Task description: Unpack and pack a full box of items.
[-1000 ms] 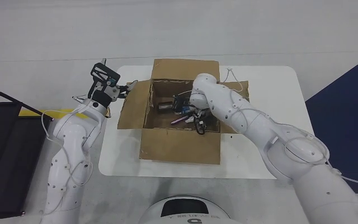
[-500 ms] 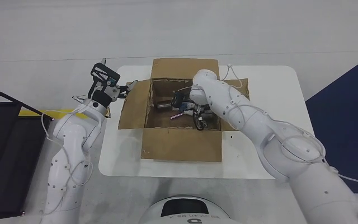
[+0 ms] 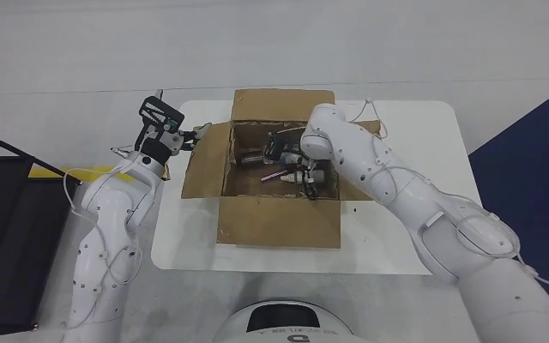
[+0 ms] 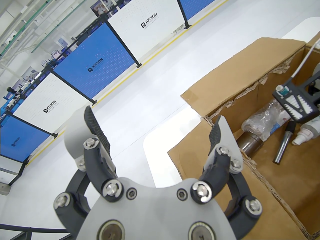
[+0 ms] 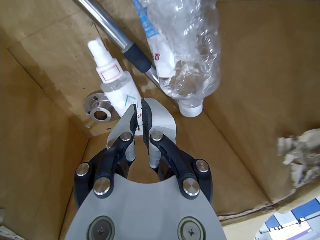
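Just beneath right claw (image 5: pixel 139 112) lies spray bottle (image 5: pixel 117 86).

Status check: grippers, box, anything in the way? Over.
Left gripper open, empty, outside box by flap. Right gripper shut, inside box over spray bottle. Crushed bottle and rod lie alongside.

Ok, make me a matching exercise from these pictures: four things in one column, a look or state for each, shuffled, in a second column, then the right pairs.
Column one
1. plastic bottle
2. spray bottle
3. metal rod
4. left end effector

Column two
A. open, outside the box
B. shiny, with a black grip
C. clear and crumpled, white cap
D. white nozzle, lying beside a metal flange

Pairs: 1-C, 2-D, 3-B, 4-A
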{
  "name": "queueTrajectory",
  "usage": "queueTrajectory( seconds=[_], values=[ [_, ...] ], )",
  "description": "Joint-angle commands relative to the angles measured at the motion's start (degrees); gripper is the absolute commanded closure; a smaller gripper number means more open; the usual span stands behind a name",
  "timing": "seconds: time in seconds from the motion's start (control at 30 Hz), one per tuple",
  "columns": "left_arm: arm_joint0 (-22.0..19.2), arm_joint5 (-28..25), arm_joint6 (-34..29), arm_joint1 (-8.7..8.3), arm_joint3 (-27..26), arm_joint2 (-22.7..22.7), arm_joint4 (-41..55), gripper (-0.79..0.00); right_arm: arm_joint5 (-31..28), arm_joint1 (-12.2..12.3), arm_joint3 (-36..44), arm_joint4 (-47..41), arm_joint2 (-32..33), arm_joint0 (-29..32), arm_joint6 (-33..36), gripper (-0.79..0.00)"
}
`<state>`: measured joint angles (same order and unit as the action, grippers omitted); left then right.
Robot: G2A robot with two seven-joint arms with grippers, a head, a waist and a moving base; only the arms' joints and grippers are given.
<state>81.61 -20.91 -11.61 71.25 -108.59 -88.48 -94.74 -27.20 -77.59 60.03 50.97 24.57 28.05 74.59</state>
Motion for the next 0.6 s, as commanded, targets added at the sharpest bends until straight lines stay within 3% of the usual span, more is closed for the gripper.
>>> queueTrajectory(
  seconds=[0.0, 0.3, 0.57],
  values=[
    [0.0, 0.0, 0.0, 0.0, 0.0, 0.0, 0.0, -0.785, -0.6, 0.4, 1.1, -0.3, 0.5, 0.8, 0.3, -0.145],
    [0.0, 0.0, 0.0, 0.0, 0.0, 0.0, 0.0, -0.785, -3.7, 1.4, 1.6, -2.4, 1.2, 2.2, -1.2, -0.249],
    [0.0, 0.0, 0.0, 0.0, 0.0, 0.0, 0.0, -0.785, -1.9, 0.1, -2.6, -0.9, 0.3, 1.5, -3.1, -0.299]
  ],
)
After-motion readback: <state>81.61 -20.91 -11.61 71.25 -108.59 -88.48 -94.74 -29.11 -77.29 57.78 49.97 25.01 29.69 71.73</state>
